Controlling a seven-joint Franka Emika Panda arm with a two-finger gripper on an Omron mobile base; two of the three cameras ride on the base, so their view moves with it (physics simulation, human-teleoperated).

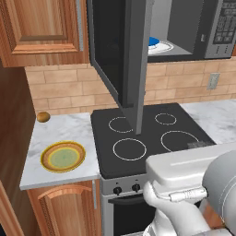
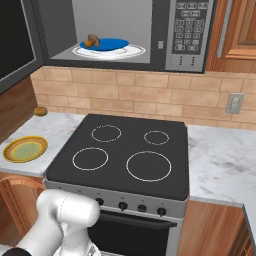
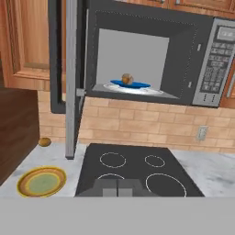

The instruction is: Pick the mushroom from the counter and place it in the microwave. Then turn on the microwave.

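The gripper point(image 3: 117, 188) is pinched shut with nothing in it, held up in front of the black stove point(image 2: 125, 150). Left of the stove, the marble counter point(image 1: 55, 133) holds a yellow plate point(image 1: 63, 156) near its front edge and a small brown ball point(image 1: 43, 117) at its back edge. Farther up, the mushroom point(image 2: 92, 41) sits on the blue plate point(image 2: 112, 44) inside the microwave point(image 3: 193, 59). Its door point(image 3: 71, 82) hangs wide open on the left, up and left of the gripper. I think the door needs pushing closed next, and there is open room over the stove to reach it.

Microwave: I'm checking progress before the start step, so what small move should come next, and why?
Probably swing the door shut. The mushroom already sits on the blue plate inside the microwave, the door still stands wide open, and the closed claw holds nothing. The keypad likely comes after.
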